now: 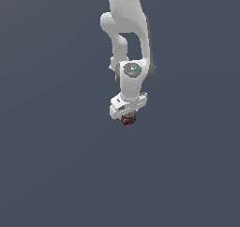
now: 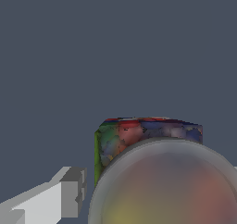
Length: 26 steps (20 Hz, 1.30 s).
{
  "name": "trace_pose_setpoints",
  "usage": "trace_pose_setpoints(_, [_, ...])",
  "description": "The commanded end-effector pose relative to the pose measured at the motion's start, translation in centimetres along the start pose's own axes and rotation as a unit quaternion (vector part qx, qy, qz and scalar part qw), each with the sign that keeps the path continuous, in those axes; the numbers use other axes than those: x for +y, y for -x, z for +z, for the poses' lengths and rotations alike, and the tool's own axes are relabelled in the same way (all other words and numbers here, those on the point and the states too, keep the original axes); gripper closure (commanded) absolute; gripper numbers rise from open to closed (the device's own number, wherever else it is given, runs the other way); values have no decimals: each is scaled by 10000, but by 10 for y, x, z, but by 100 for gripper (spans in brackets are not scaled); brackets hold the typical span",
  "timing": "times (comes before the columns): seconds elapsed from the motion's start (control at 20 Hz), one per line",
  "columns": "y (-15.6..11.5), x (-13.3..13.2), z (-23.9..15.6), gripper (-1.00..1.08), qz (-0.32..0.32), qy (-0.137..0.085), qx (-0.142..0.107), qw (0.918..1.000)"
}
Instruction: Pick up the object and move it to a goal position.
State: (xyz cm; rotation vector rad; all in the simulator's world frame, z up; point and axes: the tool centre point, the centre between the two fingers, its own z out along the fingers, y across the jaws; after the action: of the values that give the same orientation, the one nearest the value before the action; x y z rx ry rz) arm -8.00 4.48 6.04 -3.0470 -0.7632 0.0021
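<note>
Small mottled can at the white arm's tip

We see the stubby red, blue, yellow and dark can (image 1: 127, 120) sitting directly under the white gripper (image 1: 127, 114), between its fingers (image 2: 69, 193); whether they clamp it, we cannot tell.

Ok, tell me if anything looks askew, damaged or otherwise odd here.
Nothing stands out. The mottled can sits tucked under the white gripper, and no damage shows on it. In the wrist view one grey finger stands beside the can, apart from it; whether the fingers grip it cannot be told.
</note>
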Motion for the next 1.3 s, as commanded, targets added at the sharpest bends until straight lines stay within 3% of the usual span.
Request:
trace_pose_setpoints(0.0, [-1,0,2,-92,-1,3,6,10000])
trace_pose_setpoints(0.05, [-1,0,2,108,-1,3,6,10000])
trace_pose_setpoints(0.75, [2,5,-3,108,2,8,6,10000])
trace_pose_setpoints(1.25, [20,52,-53,108,-1,2,9,10000])
